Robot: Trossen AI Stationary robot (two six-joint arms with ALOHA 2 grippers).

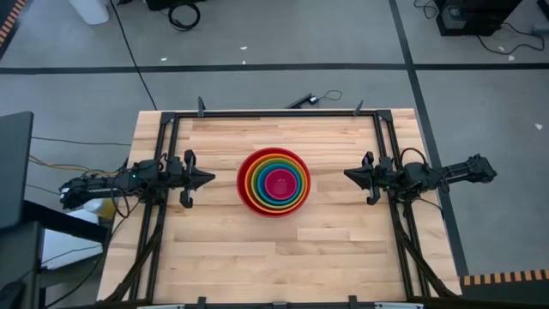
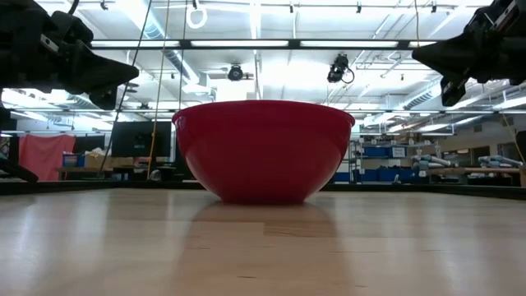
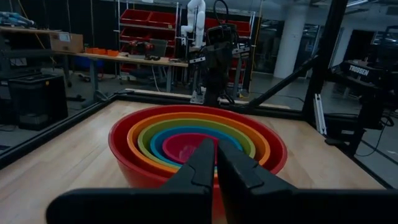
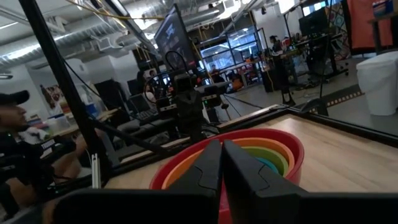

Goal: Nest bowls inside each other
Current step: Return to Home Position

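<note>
Several bowls (image 1: pixel 274 181) sit nested in one stack at the table's middle: red outermost, then orange, olive green and blue, with magenta-pink innermost. The red bowl (image 2: pixel 263 148) rests on the wood by its base; in the left wrist view the stack (image 3: pixel 196 140) shows all rims. My left gripper (image 1: pixel 208 179) hangs level to the stack's left, shut and empty. My right gripper (image 1: pixel 349 174) hangs level to the stack's right, also shut and empty. Both point at the stack from a short way off.
A black metal frame (image 1: pixel 274 112) runs along the table's far edge and down both sides. Bare wood lies in front of the stack (image 1: pixel 274 257) and behind it. A person (image 4: pixel 15 155) sits beyond the table in the right wrist view.
</note>
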